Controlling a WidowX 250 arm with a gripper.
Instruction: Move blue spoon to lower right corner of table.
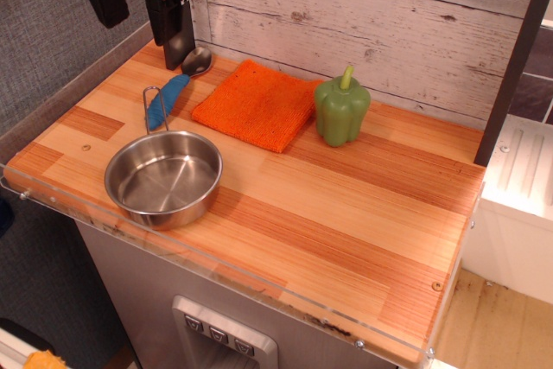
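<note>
The blue spoon (pixel 168 99) lies flat at the back left of the wooden table (pixel 346 205), its silver bowl pointing toward the back wall and its blue handle pointing toward the pan. My black gripper (pixel 145 41) hangs over the table's back left corner, open and empty. Its right finger (pixel 177 41) stands just left of the spoon's bowl, and I cannot tell whether it touches it. The left finger is higher and apart from the spoon.
A steel pan (pixel 164 179) with a wire loop handle sits at the front left, right beside the spoon handle. An orange cloth (pixel 257 103) and a green toy pepper (pixel 341 108) lie along the back. A plank wall stands behind. A clear acrylic strip (pixel 259 283) lines the front edge.
</note>
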